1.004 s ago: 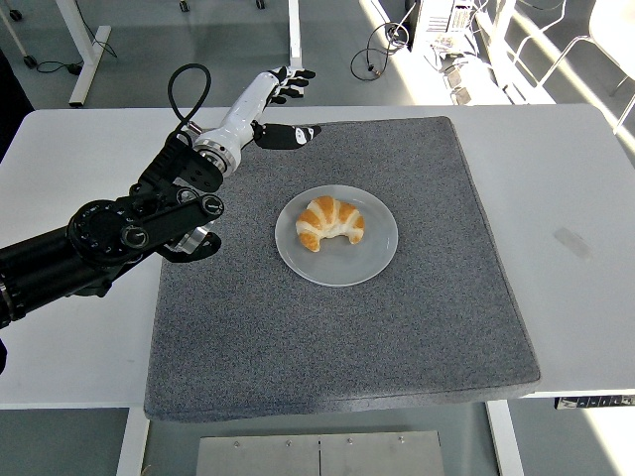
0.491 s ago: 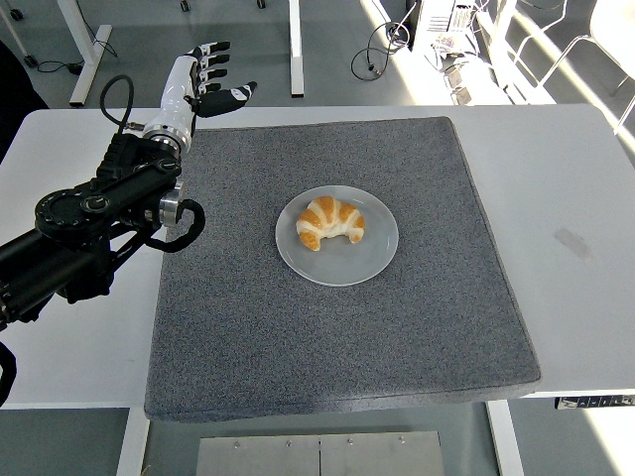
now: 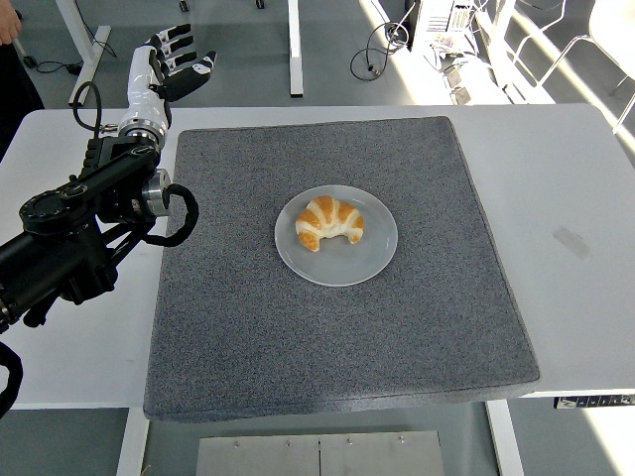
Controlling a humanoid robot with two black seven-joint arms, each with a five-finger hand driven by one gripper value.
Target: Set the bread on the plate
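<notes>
A golden croissant (image 3: pixel 330 222) lies on a round grey plate (image 3: pixel 367 256) in the middle of the dark grey mat (image 3: pixel 337 337). My left hand (image 3: pixel 171 61) is raised at the far left, beyond the mat's back left corner, far from the plate. Its fingers are spread and it holds nothing. My left arm (image 3: pixel 89 223) runs in from the left edge over the white table. My right arm does not show.
The mat covers most of the white table (image 3: pixel 571 188). A person's hand and dark sleeve (image 3: pixel 10 59) show at the top left edge. Desk legs and cables stand on the floor beyond the table.
My left hand has swung left and back, from over the mat's back left corner to beyond the table's back edge, at the left. The croissant and plate have not moved.
</notes>
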